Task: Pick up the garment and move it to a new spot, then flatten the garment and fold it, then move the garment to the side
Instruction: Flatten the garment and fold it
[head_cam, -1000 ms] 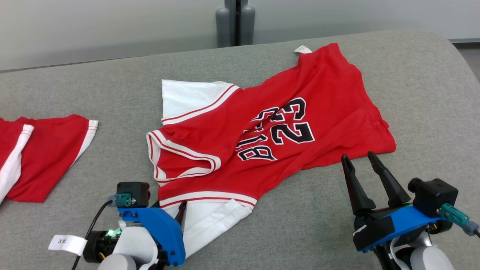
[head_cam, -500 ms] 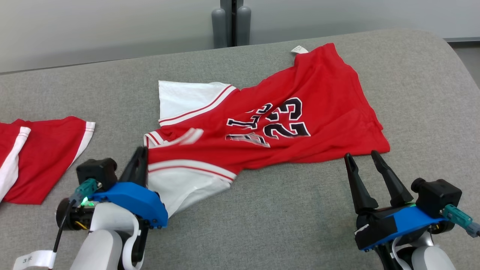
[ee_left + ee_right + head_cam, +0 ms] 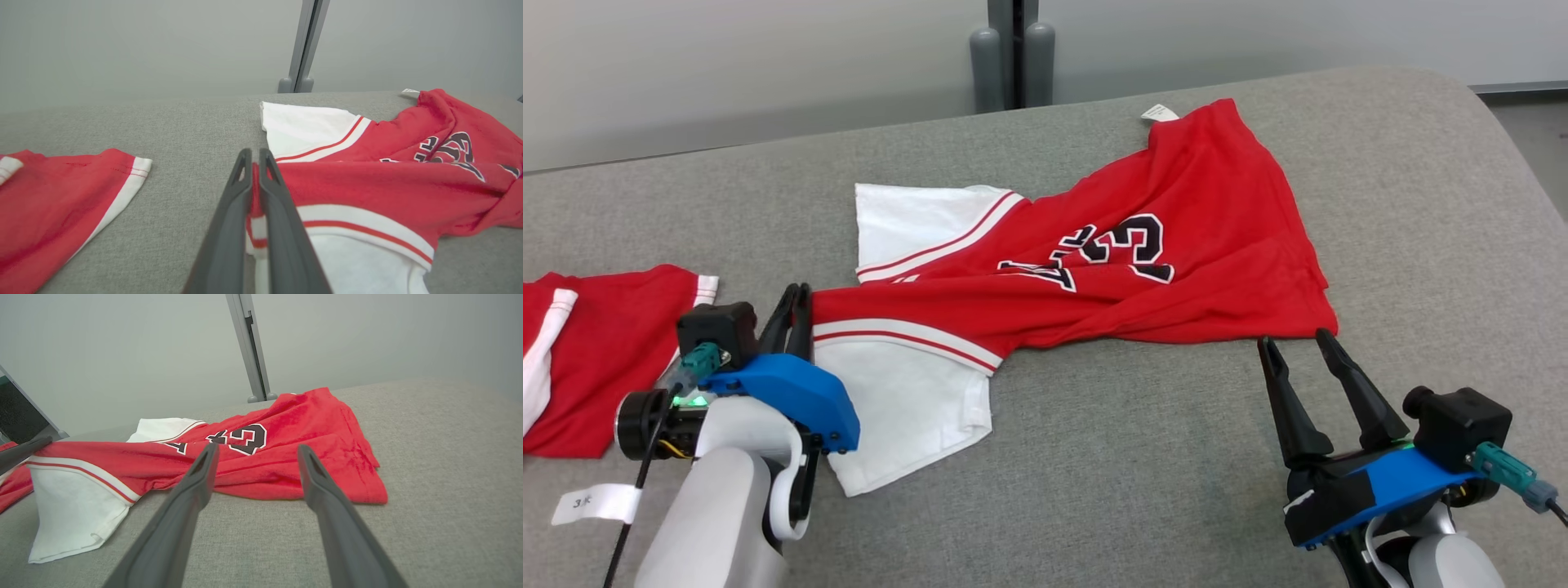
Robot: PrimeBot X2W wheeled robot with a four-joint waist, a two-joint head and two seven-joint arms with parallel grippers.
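The garment (image 3: 1176, 269) is a red jersey with white sleeves and a black "23", lying crumpled across the middle of the grey table (image 3: 1094, 457). My left gripper (image 3: 795, 304) is shut on the jersey's near left shoulder edge, lifting and stretching it leftward; in the left wrist view the red cloth (image 3: 367, 183) is pinched between the closed fingers (image 3: 235, 196). A white sleeve (image 3: 907, 408) hangs below the grip. My right gripper (image 3: 1294, 343) stands open just short of the jersey's near right corner, touching nothing; the right wrist view shows its fingers (image 3: 192, 486) apart before the garment (image 3: 294, 457).
A second red and white garment (image 3: 596, 351) lies at the table's left edge. A white tag (image 3: 592, 502) hangs on the left arm's cable. A grey post (image 3: 1005, 53) stands behind the table against a pale wall. The table's curved right edge (image 3: 1515, 155) is near.
My left gripper shut on the jersey's near shoulder, then rose and pulled it left, stretching and bunching the red body. The right gripper kept its place. The camera shifted slightly.
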